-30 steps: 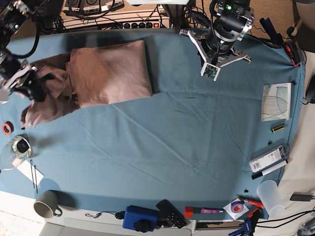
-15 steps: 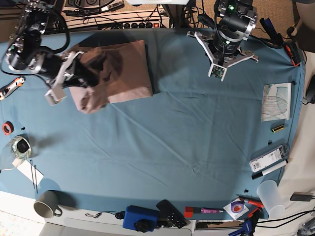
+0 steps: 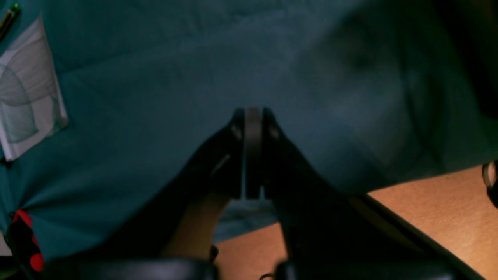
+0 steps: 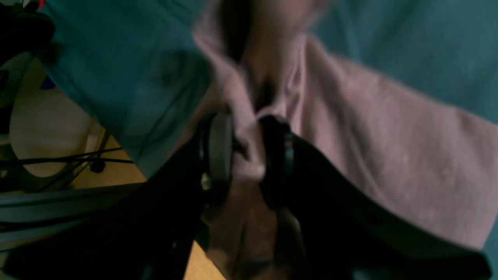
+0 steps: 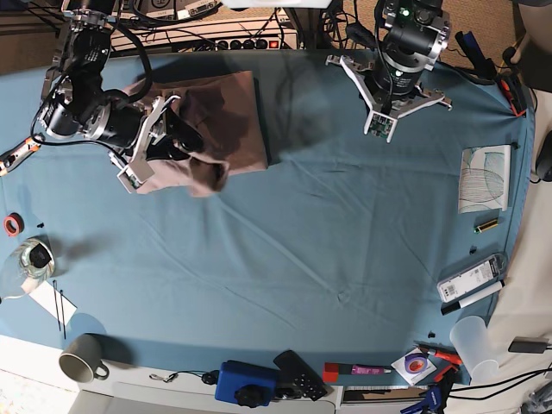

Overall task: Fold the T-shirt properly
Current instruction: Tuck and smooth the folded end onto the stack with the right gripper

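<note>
One T-shirt [image 5: 226,121] pinched by right gripper [image 4: 249,155]; left gripper [image 3: 253,151] closed, empty.

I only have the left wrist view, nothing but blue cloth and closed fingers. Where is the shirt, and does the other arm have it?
Observer: Yes. In the right wrist view the right hand is clamped on a bunched pink fold of the T-shirt.
Operator: And where is the shirt on the table?
Observer: In the base view the T-shirt lies at the far left end of the table cover, partly folded, with the right hand over its near edge.
Operator: How near is my left arm?
Observer: The left hand is over bare cover, well to the right of the shirt, touching none of it.
</note>
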Robot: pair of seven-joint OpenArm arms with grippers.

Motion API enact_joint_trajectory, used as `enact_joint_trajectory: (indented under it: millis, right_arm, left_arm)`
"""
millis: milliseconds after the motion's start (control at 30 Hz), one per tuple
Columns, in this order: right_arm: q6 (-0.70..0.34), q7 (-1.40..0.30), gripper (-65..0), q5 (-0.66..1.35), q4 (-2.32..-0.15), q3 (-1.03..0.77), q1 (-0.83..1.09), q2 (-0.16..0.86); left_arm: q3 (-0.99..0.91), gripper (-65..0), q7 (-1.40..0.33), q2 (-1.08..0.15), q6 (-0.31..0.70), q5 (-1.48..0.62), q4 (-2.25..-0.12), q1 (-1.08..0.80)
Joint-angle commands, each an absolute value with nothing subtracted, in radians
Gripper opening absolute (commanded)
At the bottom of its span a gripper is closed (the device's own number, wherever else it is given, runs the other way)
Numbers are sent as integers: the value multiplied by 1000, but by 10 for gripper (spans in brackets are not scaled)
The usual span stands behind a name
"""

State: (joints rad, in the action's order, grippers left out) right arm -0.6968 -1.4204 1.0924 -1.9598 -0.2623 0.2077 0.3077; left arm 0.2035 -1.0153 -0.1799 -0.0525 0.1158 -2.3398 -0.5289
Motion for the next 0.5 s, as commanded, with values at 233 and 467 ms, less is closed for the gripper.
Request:
enact_joint_trajectory:
  millis: [233, 467]
  right_arm:
    - [-698, -1396, -488, 1313, -1977, -275, 138, 318]
    - [-698, -1396, -585, 1156, -1977, -460, 64, 287]
  left_arm:
    - [204, -650, -998, -180, -56, 120, -2356, -541]
    - [204, -650, -998, -180, -56, 120, -2356, -557]
